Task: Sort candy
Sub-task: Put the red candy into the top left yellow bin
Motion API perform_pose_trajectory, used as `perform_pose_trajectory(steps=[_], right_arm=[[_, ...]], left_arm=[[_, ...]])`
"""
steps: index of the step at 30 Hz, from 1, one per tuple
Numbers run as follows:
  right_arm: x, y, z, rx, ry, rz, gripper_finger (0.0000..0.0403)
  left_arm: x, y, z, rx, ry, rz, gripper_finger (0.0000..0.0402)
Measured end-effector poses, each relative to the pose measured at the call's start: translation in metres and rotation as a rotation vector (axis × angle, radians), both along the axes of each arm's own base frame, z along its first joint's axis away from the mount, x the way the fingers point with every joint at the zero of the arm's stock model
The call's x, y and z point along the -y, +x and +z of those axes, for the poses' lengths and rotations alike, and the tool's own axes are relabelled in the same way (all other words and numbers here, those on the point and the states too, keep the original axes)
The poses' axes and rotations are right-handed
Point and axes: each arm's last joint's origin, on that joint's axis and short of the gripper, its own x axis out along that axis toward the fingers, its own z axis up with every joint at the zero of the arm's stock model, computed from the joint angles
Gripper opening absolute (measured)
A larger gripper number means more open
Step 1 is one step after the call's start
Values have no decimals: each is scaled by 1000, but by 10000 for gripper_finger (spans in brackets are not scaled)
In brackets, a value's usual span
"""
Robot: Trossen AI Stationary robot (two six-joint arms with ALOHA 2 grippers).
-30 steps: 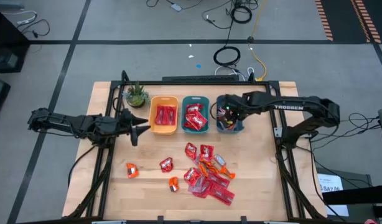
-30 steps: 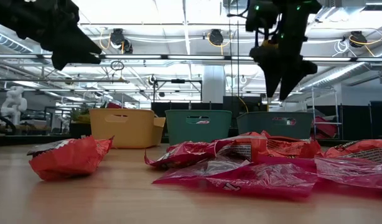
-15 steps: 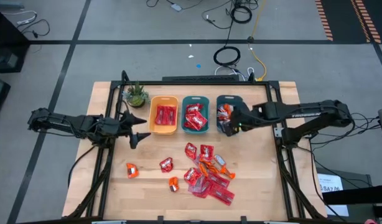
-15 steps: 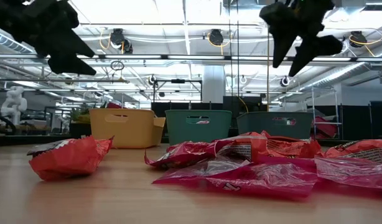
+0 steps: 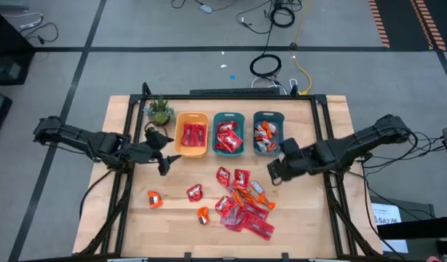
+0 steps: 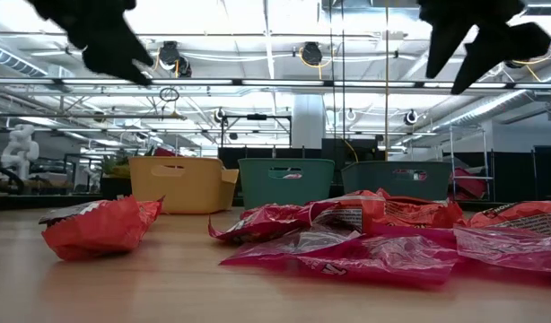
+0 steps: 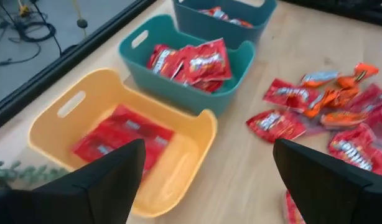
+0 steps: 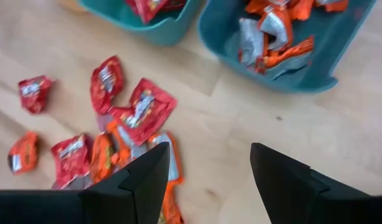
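Between picks: my left gripper (image 5: 165, 164) and right gripper (image 5: 273, 175) both gape empty above the table, candy (image 5: 242, 200) heaped mid-table; next, I judge, descend onto one packet.

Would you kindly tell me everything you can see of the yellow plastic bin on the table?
The yellow plastic bin is a smooth, rounded-cornered rectangular tub with a slot handle cut into its end wall, seen in the left wrist view. It stands upright on the wooden table, leftmost in a row of three bins, beside a teal plastic bin and just right of a small potted green plant. Several flat red packets lie on its floor. No gripper touches it.
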Motion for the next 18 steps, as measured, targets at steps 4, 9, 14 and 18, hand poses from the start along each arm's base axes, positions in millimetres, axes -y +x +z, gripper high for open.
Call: perform_pose_trajectory(steps=[4, 9, 14, 18], right_arm=[[-18, -8, 0, 14, -15, 38, 215], [-41, -23, 0, 42, -65, 71, 215], [-63, -39, -3, 55, -69, 137, 215], [-77, -50, -5, 56, -61, 200, 215]], left_arm=[[19, 28, 13, -37, -1, 15, 364], [52, 67, 23, -124, 18, 15, 364], [88, 110, 27, -171, 0, 38, 364], [116, 141, 25, -181, -71, 88, 364]])
